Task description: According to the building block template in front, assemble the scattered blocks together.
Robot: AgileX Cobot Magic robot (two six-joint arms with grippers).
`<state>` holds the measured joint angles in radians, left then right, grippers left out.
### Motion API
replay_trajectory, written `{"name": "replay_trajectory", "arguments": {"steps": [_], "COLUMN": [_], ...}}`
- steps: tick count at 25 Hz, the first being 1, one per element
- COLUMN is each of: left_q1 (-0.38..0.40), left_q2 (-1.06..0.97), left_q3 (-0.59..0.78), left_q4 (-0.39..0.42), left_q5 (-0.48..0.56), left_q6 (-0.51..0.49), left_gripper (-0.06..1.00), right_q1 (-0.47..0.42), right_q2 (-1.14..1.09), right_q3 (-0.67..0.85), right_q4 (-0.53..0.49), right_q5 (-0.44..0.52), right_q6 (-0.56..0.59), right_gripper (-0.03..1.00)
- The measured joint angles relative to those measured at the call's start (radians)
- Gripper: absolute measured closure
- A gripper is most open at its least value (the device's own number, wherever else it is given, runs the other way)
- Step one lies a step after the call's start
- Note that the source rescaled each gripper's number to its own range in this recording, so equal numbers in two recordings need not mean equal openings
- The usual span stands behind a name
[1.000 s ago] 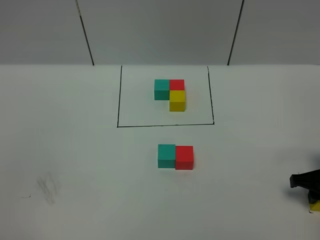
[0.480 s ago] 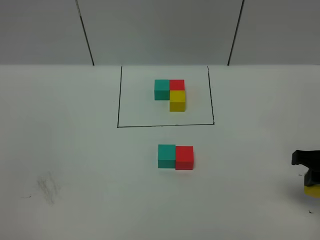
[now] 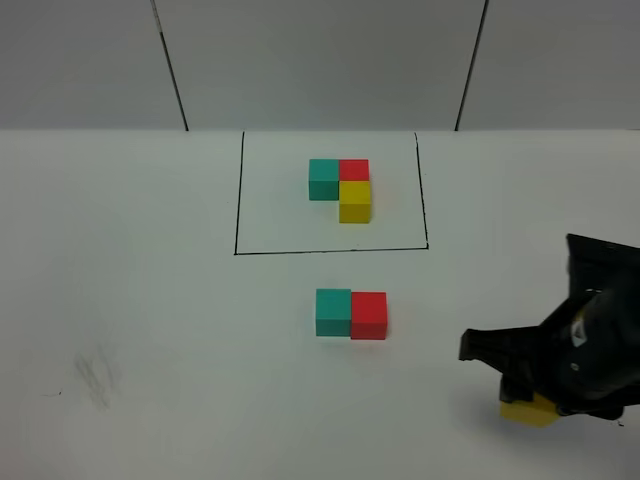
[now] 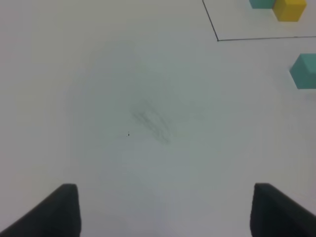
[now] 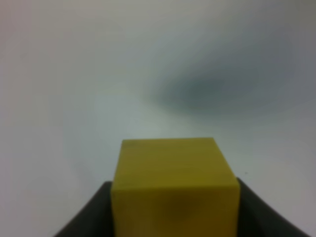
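Observation:
The building block template point(image 3: 340, 188) is a teal, red and yellow L-shaped cluster inside a black-lined rectangle at the back centre; part of it shows in the left wrist view point(image 4: 289, 9). Of the scattered blocks, the teal cube point(image 3: 333, 312) and the red cube point(image 3: 368, 315) sit side by side, touching, in front of the frame. My right gripper point(image 3: 548, 392) is shut on the yellow cube point(image 3: 528, 411), to the right of and nearer than the red cube; the right wrist view shows the cube point(image 5: 175, 182) between the fingers. My left gripper point(image 4: 168, 210) is open and empty.
A grey smudge point(image 3: 95, 375) marks the white table at the front left, also in the left wrist view point(image 4: 153, 121). The frame's black line point(image 3: 330, 251) runs behind the teal and red pair. The unframed teal cube point(image 4: 303, 71) shows in the left wrist view.
My right gripper has come in from the right edge toward the centre, carrying the yellow cube leftward. The teal and red cubes have not moved.

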<state>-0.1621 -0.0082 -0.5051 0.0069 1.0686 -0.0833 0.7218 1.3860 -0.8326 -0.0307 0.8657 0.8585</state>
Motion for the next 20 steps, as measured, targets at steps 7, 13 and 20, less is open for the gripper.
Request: {"name": "replay_trajectory", "arguments": {"steps": [7, 13, 20], "left_q1": [0.000, 0.000, 0.000], "left_q2": [0.000, 0.000, 0.000], "left_q3": [0.000, 0.000, 0.000], "left_q4": [0.000, 0.000, 0.000], "left_q5": [0.000, 0.000, 0.000], "left_q6": [0.000, 0.000, 0.000], "left_gripper": [0.42, 0.42, 0.42], "right_q1": [0.141, 0.189, 0.201], "right_q2": [0.276, 0.425, 0.510], "right_q3": [-0.230, -0.356, -0.371], "right_q4": [-0.063, -0.050, -0.032], "right_q5": [0.116, 0.063, -0.056], "right_q6": [0.136, 0.075, 0.027], "right_gripper": [0.96, 0.96, 0.96]}}
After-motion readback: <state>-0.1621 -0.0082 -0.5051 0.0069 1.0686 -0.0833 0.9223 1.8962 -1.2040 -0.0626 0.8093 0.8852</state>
